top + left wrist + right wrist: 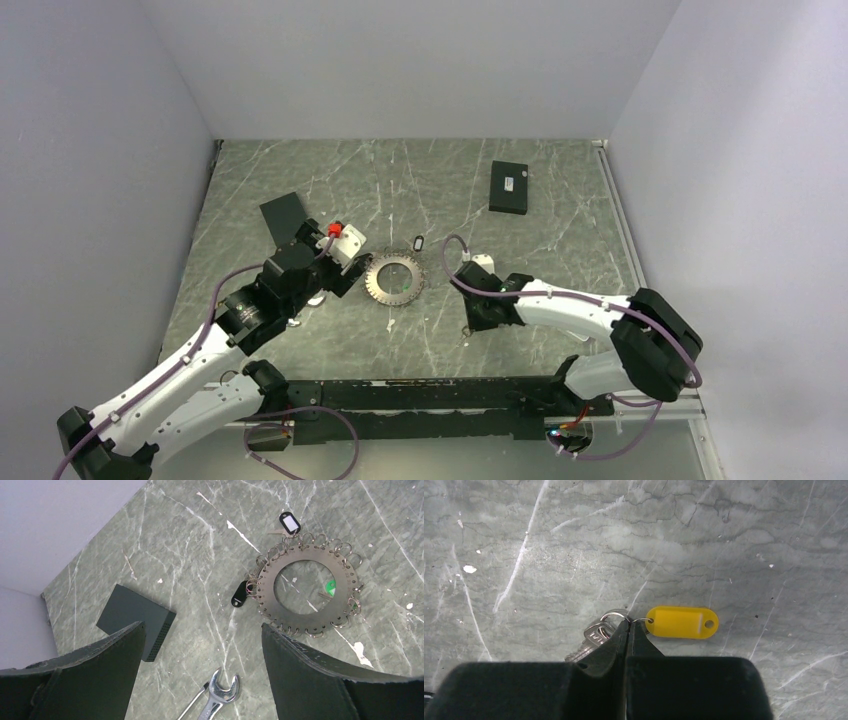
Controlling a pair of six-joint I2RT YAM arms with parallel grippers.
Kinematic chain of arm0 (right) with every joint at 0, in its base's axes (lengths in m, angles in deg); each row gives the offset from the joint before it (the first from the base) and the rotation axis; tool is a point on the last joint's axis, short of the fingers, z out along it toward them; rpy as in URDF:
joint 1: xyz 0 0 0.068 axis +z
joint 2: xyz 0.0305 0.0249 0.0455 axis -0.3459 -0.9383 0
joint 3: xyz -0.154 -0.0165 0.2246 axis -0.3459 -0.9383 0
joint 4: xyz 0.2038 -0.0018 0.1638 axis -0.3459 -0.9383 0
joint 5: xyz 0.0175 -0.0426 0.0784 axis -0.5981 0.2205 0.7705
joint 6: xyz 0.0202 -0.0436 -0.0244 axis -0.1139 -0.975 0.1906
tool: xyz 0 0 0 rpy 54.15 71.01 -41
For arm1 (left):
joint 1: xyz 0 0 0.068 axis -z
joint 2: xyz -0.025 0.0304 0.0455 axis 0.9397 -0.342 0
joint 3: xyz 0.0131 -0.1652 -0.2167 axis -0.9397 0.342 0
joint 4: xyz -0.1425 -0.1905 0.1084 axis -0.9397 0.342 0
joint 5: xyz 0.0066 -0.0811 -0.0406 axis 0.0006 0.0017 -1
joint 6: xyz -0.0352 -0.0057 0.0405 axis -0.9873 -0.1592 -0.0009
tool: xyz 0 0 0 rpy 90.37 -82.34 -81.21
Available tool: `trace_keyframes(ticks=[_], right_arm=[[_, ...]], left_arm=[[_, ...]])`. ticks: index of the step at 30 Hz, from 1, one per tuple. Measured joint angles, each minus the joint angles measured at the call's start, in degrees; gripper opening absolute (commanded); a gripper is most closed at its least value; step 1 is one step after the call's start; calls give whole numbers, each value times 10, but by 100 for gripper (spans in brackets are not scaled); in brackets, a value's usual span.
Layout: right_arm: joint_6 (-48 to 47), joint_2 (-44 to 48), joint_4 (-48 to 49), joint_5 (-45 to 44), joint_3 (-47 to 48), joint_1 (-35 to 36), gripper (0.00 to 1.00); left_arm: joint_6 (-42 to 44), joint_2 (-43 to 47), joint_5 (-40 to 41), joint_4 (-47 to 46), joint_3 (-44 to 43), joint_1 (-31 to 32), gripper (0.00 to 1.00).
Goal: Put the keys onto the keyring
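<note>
Marble table [300,340], top view: grey-green with white veins, and I see most of it from above.
Top view, keyring [372,282]: a flat metal disc with a hole through it, lying near the middle of the table.
Top view, black box [510,187]: far back on the right, well apart from the keyring.
Left wrist view, left gripper [202,627]: the fingers are spread wide with nothing between them.
Left wrist view, keyring: it lies flat beyond the right-hand finger, with small wire rings hooked all round its rim. A black oval tag [239,594] touches one edge.
Left wrist view, wrench [217,697]: on the table, low between the two fingers.
Right wrist view, right gripper [629,627]: the fingers are pressed together — pinching a small split ring [614,615].
Right wrist view, keys [591,637]: silver, bunched on that split ring just left of the fingertips — a yellow tag [681,622] lies flat to their right.
</note>
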Motion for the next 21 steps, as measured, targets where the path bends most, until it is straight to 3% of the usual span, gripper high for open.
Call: trace_keyframes(ticks=[7, 15, 21], right_arm=[[0, 64, 10, 5, -1, 0, 0], [-14, 168, 116, 13, -13, 0, 0], [-48, 221, 199, 38, -37, 0, 0]], left_arm=[[0, -2, -6, 2, -2, 0, 89], [-4, 2, -46, 7, -6, 0, 89], [-16, 6, -115, 9, -9, 0, 79]])
